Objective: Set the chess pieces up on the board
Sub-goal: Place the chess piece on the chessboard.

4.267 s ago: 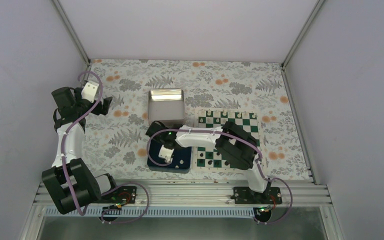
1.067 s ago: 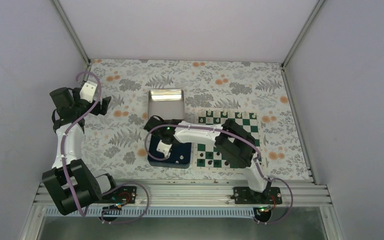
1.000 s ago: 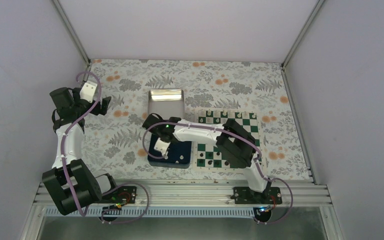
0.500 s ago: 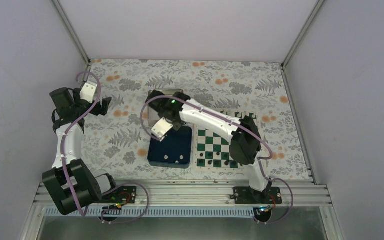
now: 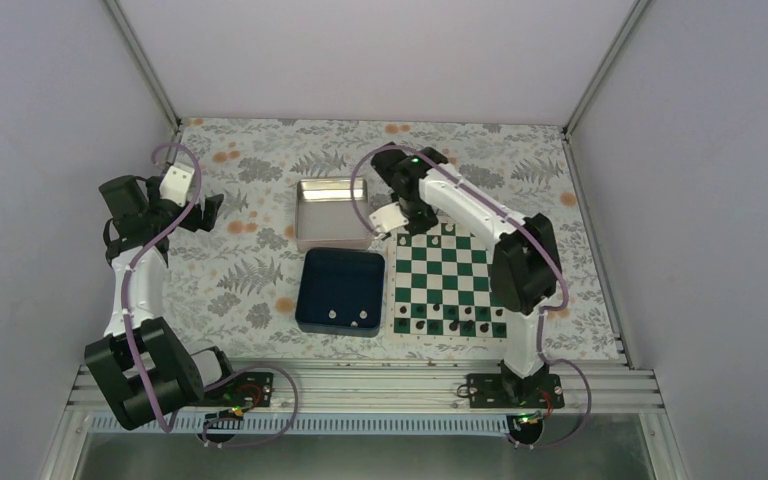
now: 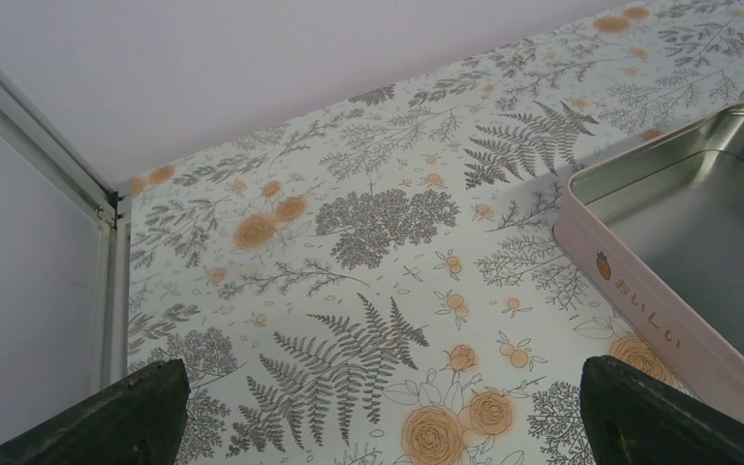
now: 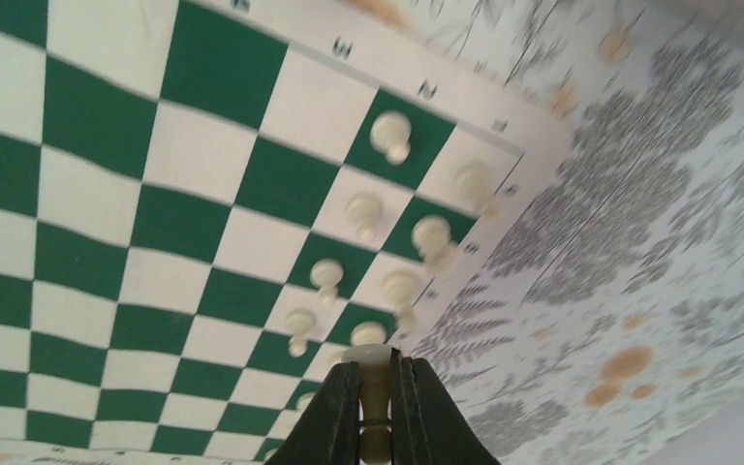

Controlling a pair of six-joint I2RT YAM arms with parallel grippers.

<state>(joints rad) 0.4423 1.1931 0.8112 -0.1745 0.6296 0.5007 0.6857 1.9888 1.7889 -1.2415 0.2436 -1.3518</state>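
The green-and-white board (image 5: 450, 283) lies right of centre. My right gripper (image 5: 386, 216) hovers by its far-left corner, shut on a white chess piece (image 7: 376, 386); the piece stands upright between the two dark fingers (image 7: 341, 407). Below the right gripper (image 7: 376, 363), several white chess pieces (image 7: 363, 208) stand in two rows along the edge of the board (image 7: 107, 194). My left gripper (image 5: 206, 208) hangs at the far left, away from the board. In its own view the left gripper (image 6: 397, 426) is open, with only tablecloth between its fingers.
A dark blue tray (image 5: 340, 285) beside the board's left edge holds a few small pieces (image 5: 345, 318). A shiny metal tin (image 5: 332, 212) sits just beyond it; its pink wall (image 6: 659, 310) shows at my left wrist's right. Black pieces (image 5: 450, 320) line the board's near rows.
My right arm rose out of the blue tray and swung away and rightward to the board's far-left corner, carrying the white piece. The left arm stayed still.
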